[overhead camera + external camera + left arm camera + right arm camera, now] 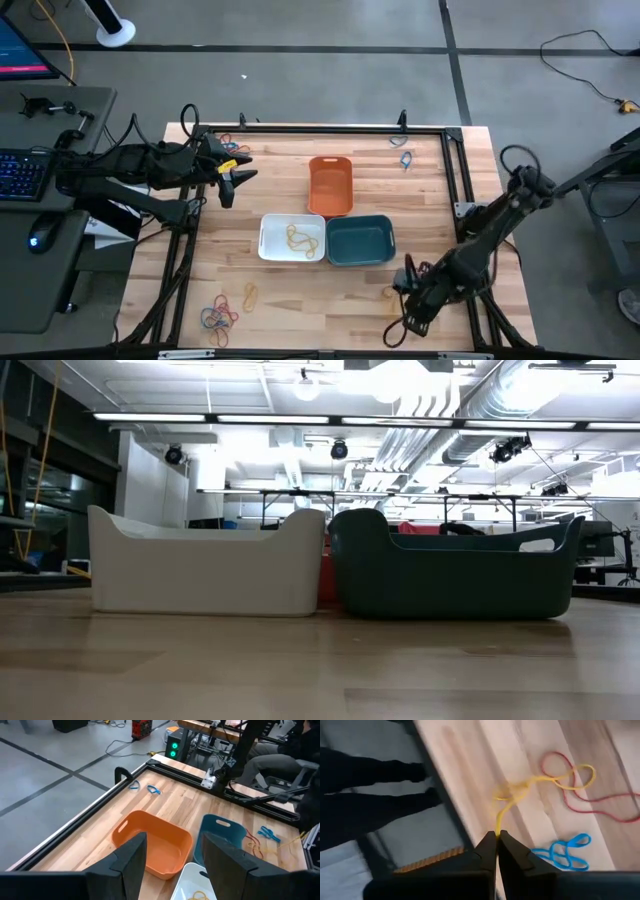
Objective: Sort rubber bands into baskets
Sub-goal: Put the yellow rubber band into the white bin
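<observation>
Right gripper pinching yellow rubber band — near table edge.

Wooden table carries three baskets and scattered rubber bands.

- Grey concrete floor all around the wooden table, dark seam lines running across it.
- Desk at 9 o'clock with a lit keyboard and a mouse.
- Low view: big open room, white ceiling with strip lights, ducts, long tables far back.
</observation>
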Tool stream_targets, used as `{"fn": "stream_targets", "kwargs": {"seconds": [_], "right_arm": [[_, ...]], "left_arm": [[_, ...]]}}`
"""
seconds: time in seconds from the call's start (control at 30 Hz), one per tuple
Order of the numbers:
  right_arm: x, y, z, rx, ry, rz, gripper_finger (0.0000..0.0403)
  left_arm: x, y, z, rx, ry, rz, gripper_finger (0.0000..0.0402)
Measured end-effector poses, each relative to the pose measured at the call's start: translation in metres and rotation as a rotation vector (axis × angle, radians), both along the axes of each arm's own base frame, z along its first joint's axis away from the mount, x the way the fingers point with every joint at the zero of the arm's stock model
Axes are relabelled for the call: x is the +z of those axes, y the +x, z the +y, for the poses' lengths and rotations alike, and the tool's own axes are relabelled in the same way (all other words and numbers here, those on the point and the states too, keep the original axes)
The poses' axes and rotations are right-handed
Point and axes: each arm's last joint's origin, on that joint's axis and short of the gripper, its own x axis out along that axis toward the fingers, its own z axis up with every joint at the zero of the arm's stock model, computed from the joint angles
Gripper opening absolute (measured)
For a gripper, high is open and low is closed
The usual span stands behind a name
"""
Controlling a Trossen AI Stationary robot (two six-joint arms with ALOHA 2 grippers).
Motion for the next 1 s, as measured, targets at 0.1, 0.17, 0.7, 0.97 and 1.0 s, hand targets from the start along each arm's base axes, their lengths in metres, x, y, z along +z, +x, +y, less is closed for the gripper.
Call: {"fn": "stream_targets", "kwargs": {"seconds": [0.1,0.17,0.7,0.97,1.0], "right_arm": [[0.021,0.000,-0.009,0.018,0.046,-0.063,0.0001],[0.035,-0.001,-0.016,0.025,0.070,-0.109,0.0000],[0.046,-0.007,-0.046,0.102,0.105,0.019,0.0000],[0.050,-0.006,-0.053,0.058,0.022,-0.065,0.0000],[0.054,-0.003,-0.056,0.047,0.017,-0.126,0.0000]], "left_arm": [[0.000,0.000,0.000,-0.004,0.010,0.004,0.0179],[0.000,0.000,0.000,-0.013,0.031,0.013,0.0179],[0.000,0.000,0.000,-0.017,0.040,0.018,0.0179],[0.000,0.000,0.001,0.004,0.051,0.017,0.0179],[0.000,0.000,0.001,0.006,0.052,0.016,0.0179]]}}
